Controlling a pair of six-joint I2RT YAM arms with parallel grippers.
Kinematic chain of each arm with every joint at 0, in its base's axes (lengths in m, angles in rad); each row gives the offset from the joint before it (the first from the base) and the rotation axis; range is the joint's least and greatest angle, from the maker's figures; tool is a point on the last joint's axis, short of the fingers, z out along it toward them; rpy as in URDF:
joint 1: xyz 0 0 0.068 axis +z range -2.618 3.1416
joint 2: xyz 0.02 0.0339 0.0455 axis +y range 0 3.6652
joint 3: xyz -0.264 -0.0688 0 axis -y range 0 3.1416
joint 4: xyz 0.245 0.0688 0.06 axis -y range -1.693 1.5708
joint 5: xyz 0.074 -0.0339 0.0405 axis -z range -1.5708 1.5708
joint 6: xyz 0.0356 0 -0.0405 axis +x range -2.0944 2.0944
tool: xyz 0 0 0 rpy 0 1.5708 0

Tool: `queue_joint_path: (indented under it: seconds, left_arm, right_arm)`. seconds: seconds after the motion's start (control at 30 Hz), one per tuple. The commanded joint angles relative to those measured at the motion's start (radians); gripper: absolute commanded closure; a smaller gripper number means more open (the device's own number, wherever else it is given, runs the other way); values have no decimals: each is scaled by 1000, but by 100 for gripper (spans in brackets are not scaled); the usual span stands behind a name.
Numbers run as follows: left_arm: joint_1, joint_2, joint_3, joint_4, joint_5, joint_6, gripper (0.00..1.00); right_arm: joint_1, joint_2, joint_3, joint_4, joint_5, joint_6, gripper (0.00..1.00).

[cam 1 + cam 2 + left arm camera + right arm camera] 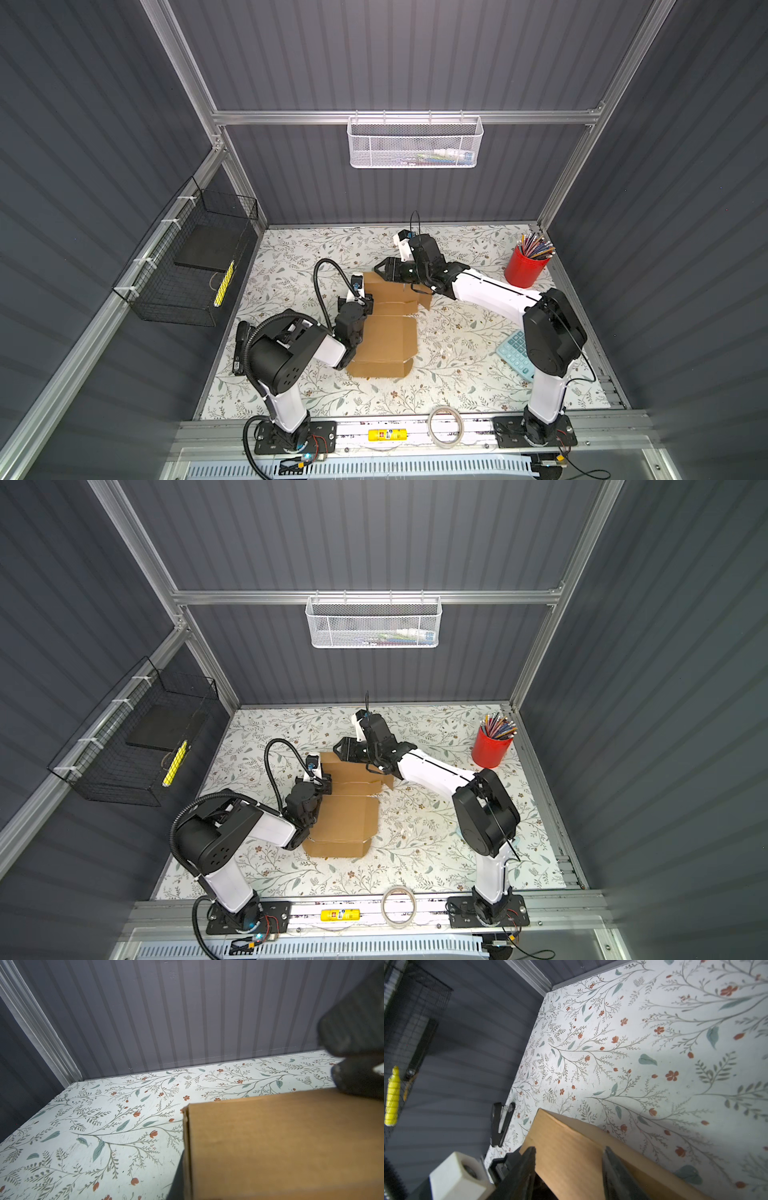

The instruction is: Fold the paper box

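Note:
The paper box (388, 336) (345, 816) is plain brown cardboard, partly folded, lying mid-table. Its far panel stands raised. My left gripper (368, 302) (327, 785) is at the left end of that panel and shut on its edge. In the left wrist view the cardboard (280, 1147) fills the lower right, with one dark finger (176, 1184) beside its edge. My right gripper (381, 268) (340, 748) hovers at the panel's far top edge. In the right wrist view it is open (569, 1153), its fingers apart on either side of the panel (571, 1138).
A red cup of pencils (524, 266) stands at the back right and a blue calculator (515, 353) lies under the right arm. A stapler (240, 345) lies at the left edge, a tape roll (445, 426) on the front rail. A black wire basket (195, 266) hangs on the left wall.

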Motion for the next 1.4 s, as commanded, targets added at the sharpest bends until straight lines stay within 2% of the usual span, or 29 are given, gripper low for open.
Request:
queue_joint_path:
  seconds: [0.0,0.07,0.1,0.17,0.47,0.67,1.07,1.37]
  left_arm:
    - [7,-17,1,-15,-54,19,100]
    - [7,-7,-1,-3,-55,15,100]
    - [7,-3,-3,7,-56,13,100]
    - [7,4,-6,20,-62,8,100]
    - [7,-9,-3,-5,-52,-10,100]
    - [7,5,5,-20,-43,-28,100]
    - [7,11,9,-37,-29,-40,100]
    - [7,13,11,-36,-28,-39,100]
  right_arm:
    - [-5,-43,12,-102,42,-30,39]
    - [-5,-63,26,-145,57,-60,35]
    - [-6,-71,33,-169,64,-74,29]
    - [-6,-93,44,-220,84,-108,26]
    - [-33,-230,-61,-315,164,-163,23]
    - [-52,-281,-141,-315,153,-156,24]
    - [-54,-195,-89,-291,82,-149,25]
    - [-52,-117,-33,-259,23,-122,31]
